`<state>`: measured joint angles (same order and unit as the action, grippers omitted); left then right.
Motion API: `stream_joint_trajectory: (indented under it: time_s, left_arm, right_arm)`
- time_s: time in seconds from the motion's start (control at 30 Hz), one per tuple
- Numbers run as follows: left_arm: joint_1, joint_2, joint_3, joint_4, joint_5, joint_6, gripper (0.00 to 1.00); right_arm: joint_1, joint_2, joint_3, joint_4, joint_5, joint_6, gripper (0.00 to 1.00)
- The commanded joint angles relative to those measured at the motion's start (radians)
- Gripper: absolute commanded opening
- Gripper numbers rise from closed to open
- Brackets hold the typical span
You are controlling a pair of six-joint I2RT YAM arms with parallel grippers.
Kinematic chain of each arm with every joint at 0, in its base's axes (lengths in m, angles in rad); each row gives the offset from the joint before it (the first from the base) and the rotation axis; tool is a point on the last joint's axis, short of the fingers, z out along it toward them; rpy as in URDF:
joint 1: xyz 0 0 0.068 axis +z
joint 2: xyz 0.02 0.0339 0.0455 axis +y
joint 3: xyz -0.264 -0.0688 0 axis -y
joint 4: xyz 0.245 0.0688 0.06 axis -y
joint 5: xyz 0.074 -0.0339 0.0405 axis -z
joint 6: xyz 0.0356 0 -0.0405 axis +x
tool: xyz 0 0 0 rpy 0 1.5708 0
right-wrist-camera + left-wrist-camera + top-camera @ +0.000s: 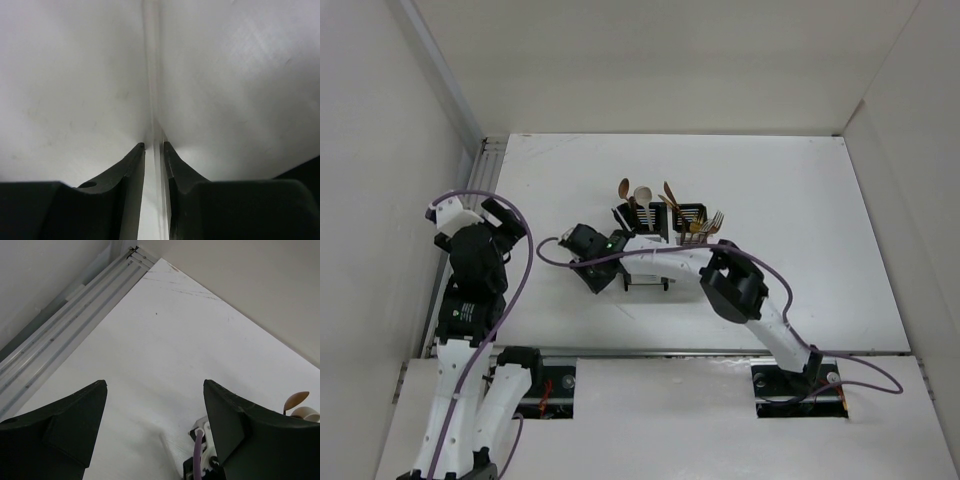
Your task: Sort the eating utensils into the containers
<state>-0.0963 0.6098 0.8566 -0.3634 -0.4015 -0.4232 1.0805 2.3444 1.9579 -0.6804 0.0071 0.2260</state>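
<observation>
Utensils: several spoons and forks stand upright in the containers at mid-table. One slim pale utensil lies flat on the table, left of the block and under the right arm's wrist.
Right gripper: its fingers sit close on either side of that slim piece, which runs straight down the gap between them. A sliver of table shows beside it, so we cannot tell whether the pads are biting yet.
Left gripper: spread wide and holding nothing, over bare table by the rail at the left edge.
Handling: we judge the piece to be stiff, light and smooth, so likely to slip or swivel in a light pinch. Because it lies flat, there is little height for the pads to catch.
Where to hold: we would pinch across its narrow width. A grip off-centre toward one end should let it hang and drop end-first into a compartment.
Right wrist view: this is the view that best shows the slim piece and how it lines up with the fingers. It shows no containers.
Top view: we see the right gripper reaching left of the block, and the left gripper well apart from it. The wrist hides the piece itself.
Left wrist view: a copper spoon bowl and a pale one peek in at the right edge, and the slim piece appears at the bottom, just left of the right gripper.
</observation>
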Motion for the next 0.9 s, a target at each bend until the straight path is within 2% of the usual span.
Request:
stream_joint_trajectory:
  time_s: [0.0, 0.2, 0.3, 0.33, 0.43, 0.6, 0.7, 0.73, 0.77, 0.8, 0.83, 0.87]
  left_arm:
    - [0.003, 0.002, -0.011, 0.047, 0.019, 0.020, 0.76]
    - [0.003, 0.002, -0.011, 0.066, 0.030, 0.040, 0.76]
    - [0.003, 0.002, -0.011, 0.075, 0.061, 0.061, 0.76]
    - [0.003, 0.002, -0.011, 0.075, 0.070, 0.076, 0.76]
    - [0.003, -0.008, -0.011, 0.084, 0.093, 0.110, 0.77]
    - [0.003, -0.087, -0.020, 0.110, 0.220, 0.269, 0.78]
    - [0.003, -0.201, -0.060, 0.141, 0.487, 0.585, 0.74]
    - [0.003, -0.237, -0.060, 0.098, 0.677, 0.698, 0.74]
    - [0.003, -0.298, -0.060, 0.048, 0.766, 0.939, 0.74]
    - [0.003, -0.321, -0.060, -0.009, 0.835, 1.039, 0.74]
    - [0.003, -0.334, -0.047, -0.143, 0.918, 1.123, 0.79]
    - [0.003, -0.334, -0.027, -0.222, 0.946, 1.199, 0.80]
  right_arm:
    - [0.030, -0.052, -0.098, -0.018, -0.010, -0.010, 0.27]
    - [0.061, -0.122, -0.253, 0.036, 0.005, 0.010, 0.32]
    - [0.071, -0.117, -0.254, 0.047, 0.027, 0.010, 0.23]
    - [0.071, -0.097, -0.254, 0.047, 0.027, 0.010, 0.14]
    - [0.071, -0.077, -0.232, 0.056, 0.027, 0.010, 0.00]
    - [0.071, -0.120, -0.263, 0.102, 0.027, -0.011, 0.00]
    - [0.071, -0.181, -0.294, 0.140, 0.036, -0.030, 0.00]
    - [0.071, -0.181, -0.294, 0.140, 0.050, -0.040, 0.00]
    - [0.071, -0.191, -0.294, 0.140, 0.031, -0.053, 0.00]
    - [0.071, -0.191, -0.272, 0.128, 0.019, -0.068, 0.13]
    - [0.071, -0.191, -0.258, 0.128, 0.005, -0.085, 0.26]
    - [0.071, -0.191, -0.249, 0.116, -0.022, -0.085, 0.38]
